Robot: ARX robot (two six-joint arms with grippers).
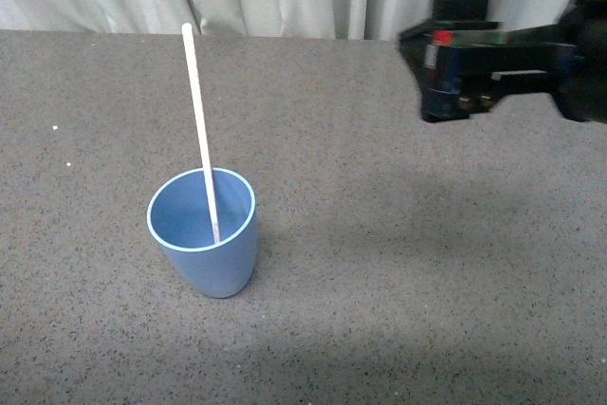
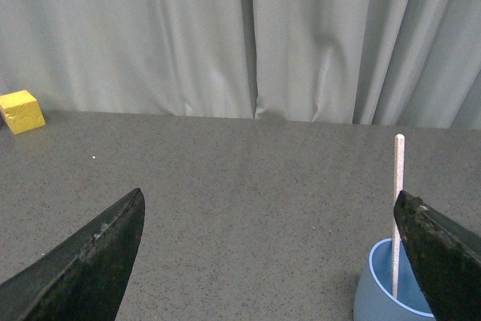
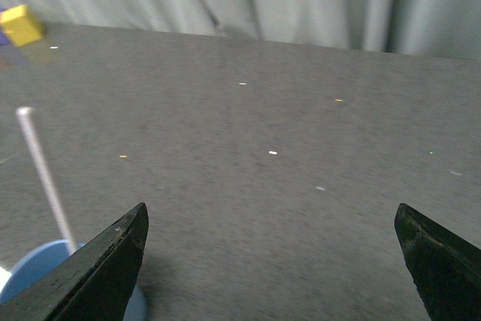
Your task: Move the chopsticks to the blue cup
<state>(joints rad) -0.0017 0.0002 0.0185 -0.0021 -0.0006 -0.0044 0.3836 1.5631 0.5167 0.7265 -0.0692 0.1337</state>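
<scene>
On the grey table [image 1: 398, 263], the cup [image 1: 216, 270] stands upright. The chopstick [image 1: 198, 111] stands in it, foot down inside and shaft leaning at the far rim, with more than half its length above the cup. The transfer is judged done, and only the retreat is left. The right gripper [image 3: 270, 212] is held raised and well apart from the cup, fingers spread wide and empty. The left gripper [image 2: 268, 195] is likewise spread wide with nothing between its fingers, and the cup shows near one of them. Both arms are best drawn back high and away from the stick's top. The cup is judged light, so a brush against the long shaft could tip it.
</scene>
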